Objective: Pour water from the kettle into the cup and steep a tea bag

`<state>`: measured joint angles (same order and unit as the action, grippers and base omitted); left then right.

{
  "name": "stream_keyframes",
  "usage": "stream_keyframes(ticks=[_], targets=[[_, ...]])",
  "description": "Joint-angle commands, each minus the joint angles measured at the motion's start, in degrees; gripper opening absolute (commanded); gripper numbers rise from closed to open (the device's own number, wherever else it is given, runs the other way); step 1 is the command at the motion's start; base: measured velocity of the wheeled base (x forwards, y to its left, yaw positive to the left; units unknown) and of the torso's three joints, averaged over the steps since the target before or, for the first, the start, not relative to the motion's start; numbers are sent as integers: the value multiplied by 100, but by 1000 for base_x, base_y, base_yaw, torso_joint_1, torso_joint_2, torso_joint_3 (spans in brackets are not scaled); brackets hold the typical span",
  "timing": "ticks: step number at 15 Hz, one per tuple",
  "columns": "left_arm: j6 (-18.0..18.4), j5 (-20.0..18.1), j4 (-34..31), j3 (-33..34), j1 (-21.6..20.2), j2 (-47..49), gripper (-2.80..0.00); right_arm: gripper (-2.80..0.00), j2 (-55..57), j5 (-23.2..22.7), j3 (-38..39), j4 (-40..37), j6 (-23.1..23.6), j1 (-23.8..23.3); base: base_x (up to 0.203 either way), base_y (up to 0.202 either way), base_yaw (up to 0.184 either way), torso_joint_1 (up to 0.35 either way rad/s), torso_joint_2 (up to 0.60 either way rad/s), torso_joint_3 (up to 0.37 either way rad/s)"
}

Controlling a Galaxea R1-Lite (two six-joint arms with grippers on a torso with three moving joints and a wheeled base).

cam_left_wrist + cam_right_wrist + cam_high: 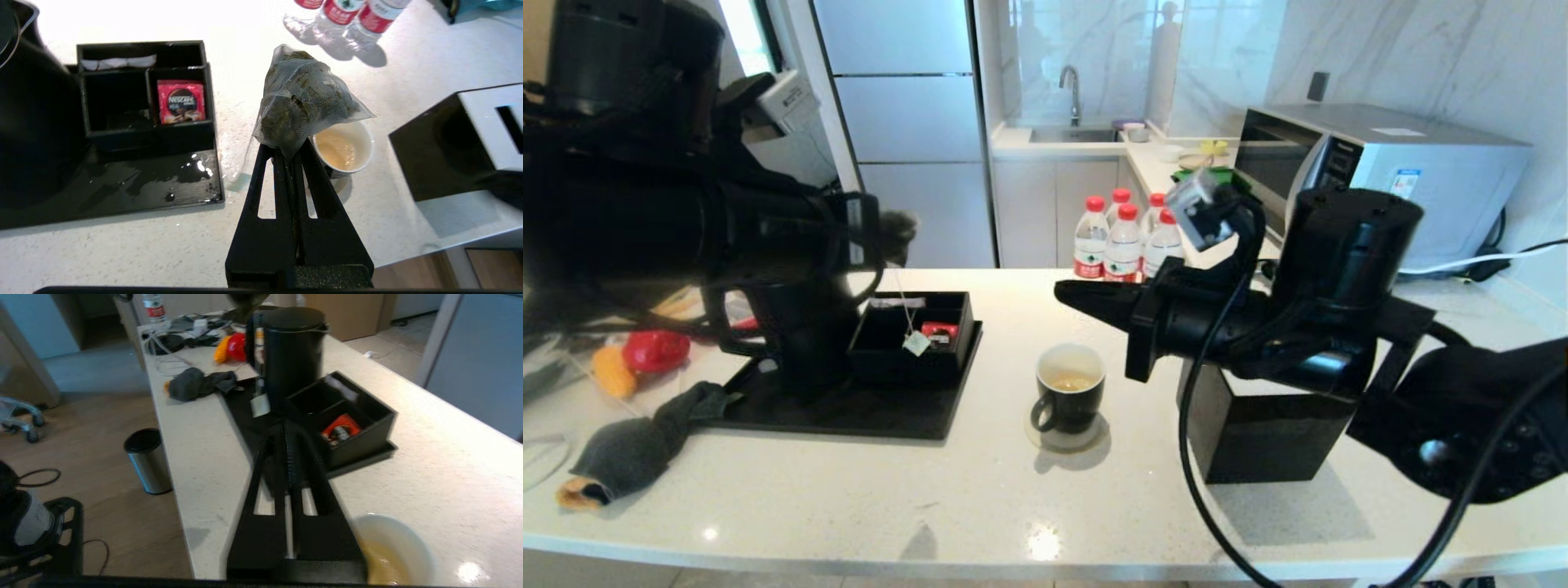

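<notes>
- Left gripper (291, 152) jaws clamp the tea bag (304, 100) above and beside the cup (1069, 398); right gripper (1068, 296) closed, empty.
- Water (338, 149) is poured; dunking remains.

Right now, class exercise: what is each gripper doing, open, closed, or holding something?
Left gripper: closed on the tea bag, held above the counter near the cup.
Right gripper: closed, holding nothing.
</notes>
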<state>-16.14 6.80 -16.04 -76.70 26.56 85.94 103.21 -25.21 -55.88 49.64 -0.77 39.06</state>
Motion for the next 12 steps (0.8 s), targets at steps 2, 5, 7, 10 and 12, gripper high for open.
stream_keyframes(ticks=[2, 5, 7, 10, 12], targets=[[-16, 5, -13, -134, 146, 10, -280, 0, 373, -10, -170, 87, -105, 264, 0, 0, 0, 0, 0, 0], [-12, 5, -13, -161, 252, 1, -280, 0, 643, -18, -444, 268, -125, 345, 0, 0, 0, 0, 0, 0], [-21, 5, -4, -171, 314, -7, -280, 0, 788, -12, -535, 283, -125, 416, 0, 0, 0, 0, 0, 0], [-21, -12, -4, -313, 394, 1, -280, 0, 937, -10, -559, 291, -125, 508, 0, 0, 0, 0, 0, 0], [-35, -11, -4, -324, 523, -14, -280, 0, 1064, -10, -663, 312, -160, 528, 0, 0, 0, 0, 0, 0]])
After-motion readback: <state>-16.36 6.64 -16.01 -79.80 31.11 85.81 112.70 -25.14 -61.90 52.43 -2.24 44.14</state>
